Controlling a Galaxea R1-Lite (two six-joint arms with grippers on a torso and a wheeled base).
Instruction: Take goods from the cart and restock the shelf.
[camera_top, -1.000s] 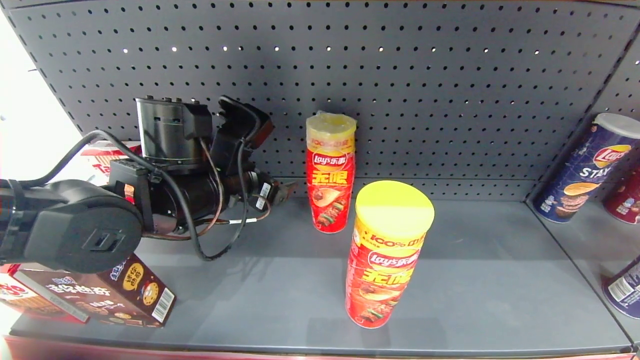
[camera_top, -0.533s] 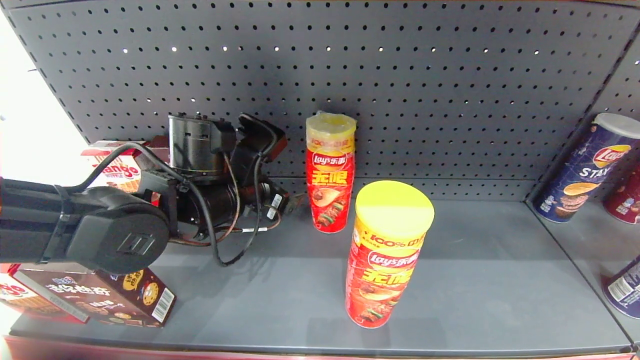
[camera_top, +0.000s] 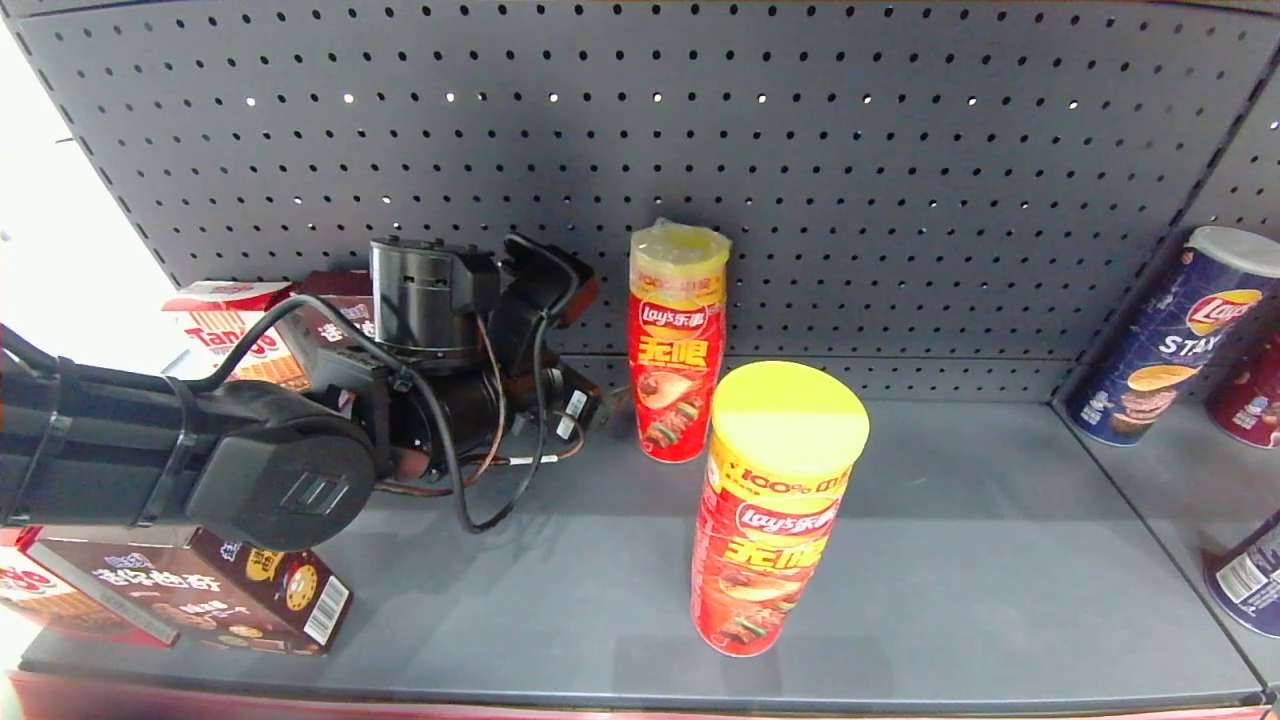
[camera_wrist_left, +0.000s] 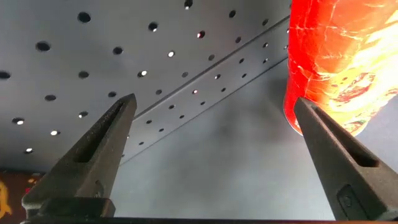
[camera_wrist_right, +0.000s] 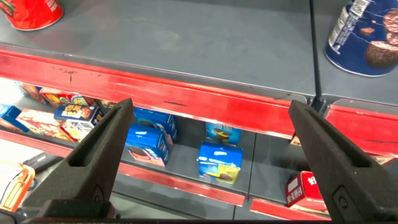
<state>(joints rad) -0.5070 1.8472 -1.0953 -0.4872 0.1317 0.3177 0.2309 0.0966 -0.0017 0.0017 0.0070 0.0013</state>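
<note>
Two red chip cans with yellow lids stand upright on the grey shelf (camera_top: 980, 560). The rear can (camera_top: 678, 340) is by the pegboard and the front can (camera_top: 775, 510) is near the shelf's front. My left gripper (camera_top: 612, 400) lies low on the shelf just left of the rear can's base. It is open, and in the left wrist view that gripper (camera_wrist_left: 214, 102) has the can (camera_wrist_left: 342, 56) right beside one fingertip. My right gripper (camera_wrist_right: 210, 104) is open and holds nothing, hanging in front of the shelf's red front edge (camera_wrist_right: 186, 87).
A brown biscuit box (camera_top: 200, 590) lies at the front left and a wafer box (camera_top: 235, 330) stands behind the left arm. Blue chip cans (camera_top: 1170, 340) stand in the bay to the right. Lower shelves with small blue boxes (camera_wrist_right: 217, 162) sit below.
My left arm has moved right along the back of the shelf toward the rear can. The rear can has shifted slightly to the right.
</note>
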